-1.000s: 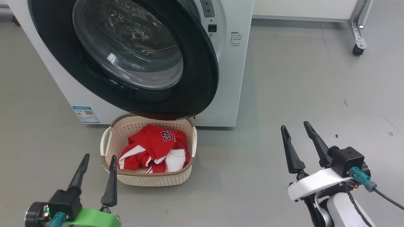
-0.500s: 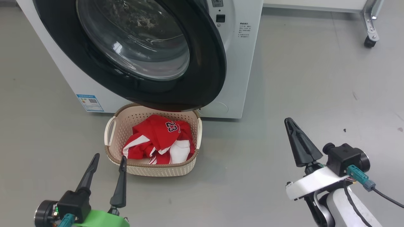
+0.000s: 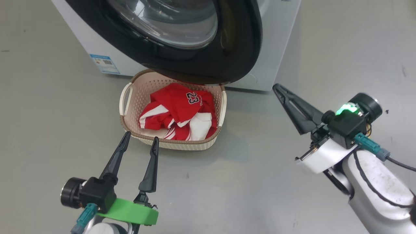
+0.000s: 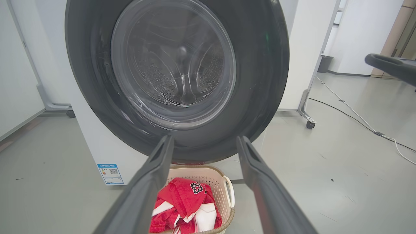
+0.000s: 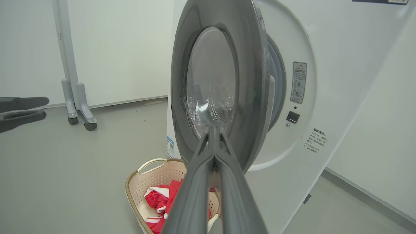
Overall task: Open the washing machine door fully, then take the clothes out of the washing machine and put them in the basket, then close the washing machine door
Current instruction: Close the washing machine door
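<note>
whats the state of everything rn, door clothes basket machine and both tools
basket, upright on the floor
clothes, crumpled inside the basket
washing machine door, ajar, standing partway out above the basket
washing machine, drum looks empty
left tool, open, empty
right tool, shut, empty

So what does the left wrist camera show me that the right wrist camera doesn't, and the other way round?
Left wrist view: the washing machine door face-on, the perforated drum through its glass, the 23 on the clothes, the left fingers spread apart. Right wrist view: the door edge-on, standing off the washing machine, a warning sticker beside it, the right fingers pressed together. Both: the door, the basket and the red clothes in it.
</note>
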`<state>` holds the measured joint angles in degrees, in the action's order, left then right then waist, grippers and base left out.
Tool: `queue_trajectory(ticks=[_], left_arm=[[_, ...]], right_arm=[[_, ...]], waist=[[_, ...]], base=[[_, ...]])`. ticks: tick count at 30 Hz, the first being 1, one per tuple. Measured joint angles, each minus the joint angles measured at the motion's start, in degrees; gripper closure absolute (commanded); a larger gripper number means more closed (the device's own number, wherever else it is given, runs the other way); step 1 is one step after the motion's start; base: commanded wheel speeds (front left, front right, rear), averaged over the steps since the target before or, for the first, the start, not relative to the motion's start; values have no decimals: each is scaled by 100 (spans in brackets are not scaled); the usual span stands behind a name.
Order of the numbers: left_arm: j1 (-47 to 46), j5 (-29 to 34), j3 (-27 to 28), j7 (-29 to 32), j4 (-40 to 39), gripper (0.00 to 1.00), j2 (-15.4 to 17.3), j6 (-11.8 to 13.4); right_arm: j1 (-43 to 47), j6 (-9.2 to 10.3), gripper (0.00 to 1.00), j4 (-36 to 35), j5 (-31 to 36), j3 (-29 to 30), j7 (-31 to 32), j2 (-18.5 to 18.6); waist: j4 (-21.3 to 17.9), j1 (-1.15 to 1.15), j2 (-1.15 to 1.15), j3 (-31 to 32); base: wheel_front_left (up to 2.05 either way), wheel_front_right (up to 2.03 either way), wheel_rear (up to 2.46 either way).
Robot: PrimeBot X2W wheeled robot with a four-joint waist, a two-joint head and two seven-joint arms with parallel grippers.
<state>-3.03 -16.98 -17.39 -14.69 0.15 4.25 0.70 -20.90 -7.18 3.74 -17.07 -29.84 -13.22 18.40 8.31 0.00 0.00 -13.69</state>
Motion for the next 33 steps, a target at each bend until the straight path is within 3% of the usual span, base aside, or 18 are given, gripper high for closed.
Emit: queue_trajectory(ticks=[13, 24, 33], left_arm=[[-663, 0, -233, 0, -43, 0, -179, -101], [-819, -55, -300, -1, 130, 0, -205, -101], [-945, -208, -470, -1, 82, 0, -215, -41]], right_arm=[[-1367, 0, 100, -43, -104, -183, 344, 795], [-1769, 0, 100, 290, -379, -202, 390, 1084], [-2225, 0, 100, 417, -410, -38, 410, 1273]], waist=[[893, 0, 0, -926], [1488, 0, 0, -1372], [1728, 0, 0, -1663]], base=[[0, 0, 0], [0, 0, 0], [0, 0, 0]])
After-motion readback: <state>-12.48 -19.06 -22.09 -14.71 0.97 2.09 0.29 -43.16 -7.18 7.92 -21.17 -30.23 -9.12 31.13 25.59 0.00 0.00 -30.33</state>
